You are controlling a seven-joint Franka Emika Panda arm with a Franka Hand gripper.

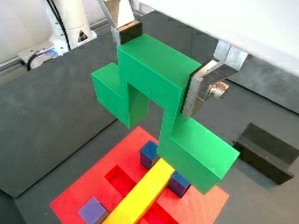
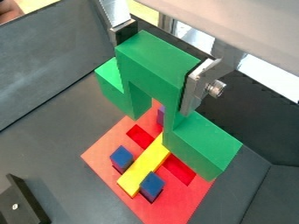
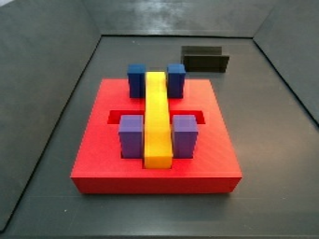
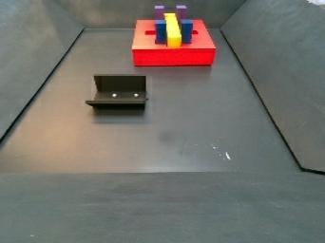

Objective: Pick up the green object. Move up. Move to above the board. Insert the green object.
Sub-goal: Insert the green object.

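Wrist views: end effector (image 1: pixel 163 70) clamped on green object (image 1: pixel 158 105), silver fingers (image 2: pixel 208 80) on its raised centre arch | piece held in the air above the board (image 2: pixel 111 144) | side views: board (image 3: pixel 156 154) carries yellow bar (image 3: pixel 157 117), purple and blue blocks | fixture (image 4: pixel 118 92) well apart on floor | end effector out of side views

The end effector (image 2: pixel 165 67), clamped on the green object (image 2: pixel 160 94), hangs high over the board (image 2: pixel 112 144) with open air between. On the board, the yellow bar (image 3: pixel 156 114) and its purple blocks (image 3: pixel 131 133) and blue blocks (image 3: pixel 137 77) rise as obstacles; red slots (image 3: pixel 121 117) lie open beside them. The fixture (image 4: pixel 118 93) stands well apart on bare floor (image 4: pixel 178 133).
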